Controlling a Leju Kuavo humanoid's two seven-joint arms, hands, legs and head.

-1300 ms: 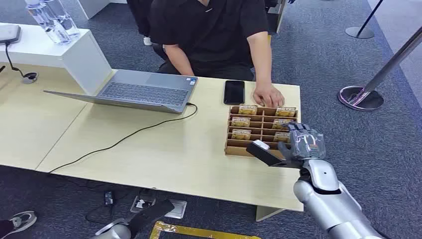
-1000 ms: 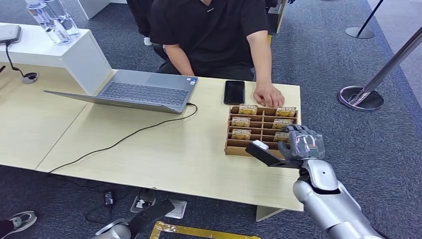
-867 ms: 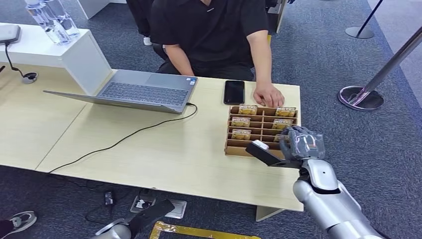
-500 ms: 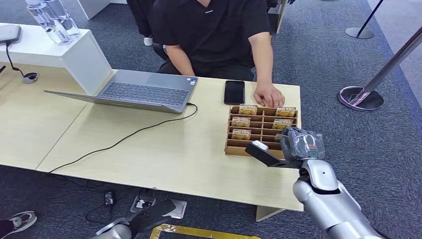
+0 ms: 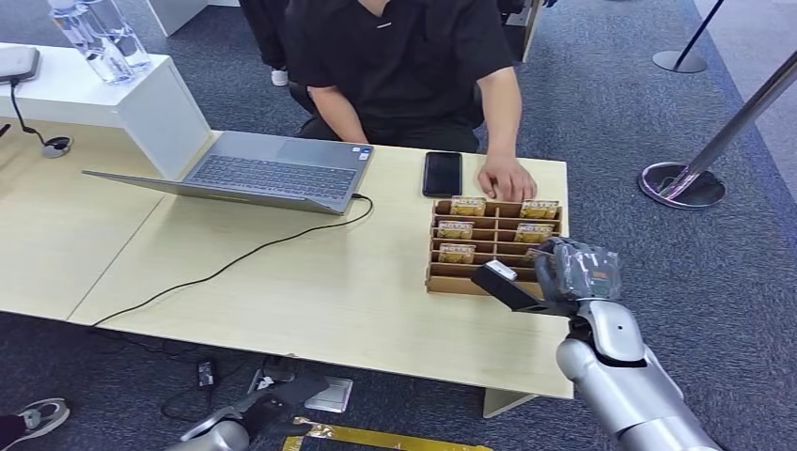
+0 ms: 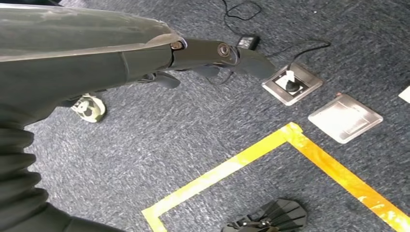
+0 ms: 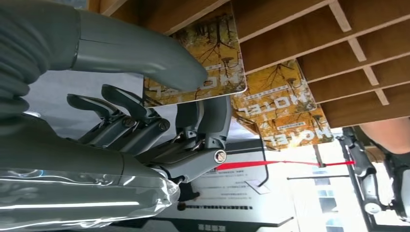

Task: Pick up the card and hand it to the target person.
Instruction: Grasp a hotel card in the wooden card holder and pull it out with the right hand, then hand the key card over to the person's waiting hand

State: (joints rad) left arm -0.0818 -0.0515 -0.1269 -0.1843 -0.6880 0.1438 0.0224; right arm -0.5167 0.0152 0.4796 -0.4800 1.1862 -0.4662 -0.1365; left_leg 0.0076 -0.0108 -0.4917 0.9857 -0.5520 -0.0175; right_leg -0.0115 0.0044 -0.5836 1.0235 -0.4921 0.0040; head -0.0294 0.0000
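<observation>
A wooden card rack (image 5: 489,252) stands at the table's right end, with yellow cards (image 5: 456,230) in several slots. My right hand (image 5: 575,271) is at the rack's near right corner. In the right wrist view its thumb (image 7: 145,58) presses on a yellow HOTEL card (image 7: 217,43) with darker fingers (image 7: 203,121) behind it, so the card is pinched; one end of the card still lies against the rack's dividers (image 7: 300,29). Two more cards (image 7: 275,92) sit in neighbouring slots. The seated person (image 5: 404,56) rests a hand (image 5: 507,178) at the rack's far edge. My left hand (image 5: 254,415) hangs low, fingers (image 6: 217,50) straight.
An open laptop (image 5: 254,169) with a black cable (image 5: 235,263) and a black phone (image 5: 443,173) lie on the table (image 5: 310,301). A white box with water bottles (image 5: 99,38) stands far left. Stanchion bases (image 5: 681,183) stand on the carpet to the right.
My right hand has closed its fingers over the rack's near right corner and shifted slightly right. The person leaned a little. The left arm sank slightly.
</observation>
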